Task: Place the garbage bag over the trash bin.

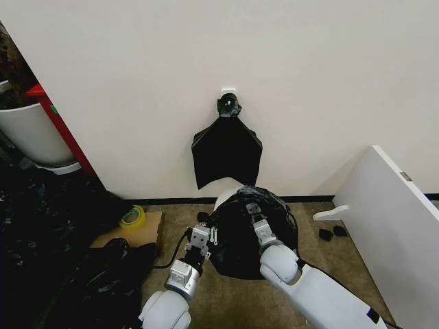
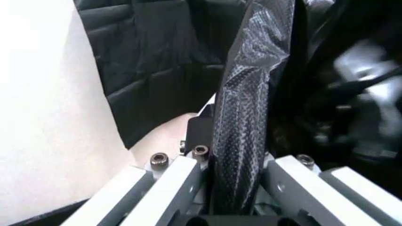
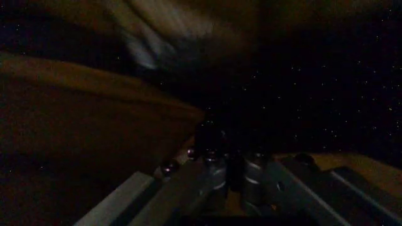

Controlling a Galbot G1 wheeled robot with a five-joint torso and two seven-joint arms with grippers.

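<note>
The garbage bag (image 1: pixel 240 252), glossy and wrinkled black plastic, is draped over the trash bin (image 1: pixel 222 197) on the floor by the wall; a strip of the bin's white rim shows at the back left. My left gripper (image 1: pixel 208 230) is at the bag's left edge. In the left wrist view it (image 2: pixel 236 162) is shut on a fold of the bag (image 2: pixel 248 103), with the white room wall (image 2: pixel 50 117) beyond. My right gripper (image 1: pixel 253 208) reaches inside the open bag. In the dark right wrist view its fingers (image 3: pixel 229 162) stand close together on black plastic.
A flat black sheet (image 1: pixel 226 154) hangs from a wall hook above the bin. A yellow tape roll (image 1: pixel 132 216) lies on cardboard (image 1: pixel 152 223) to the left, beside a black plastic heap (image 1: pixel 62 240). A large white tub (image 1: pixel 31 133) stands far left. A white board (image 1: pixel 398 212) leans at right.
</note>
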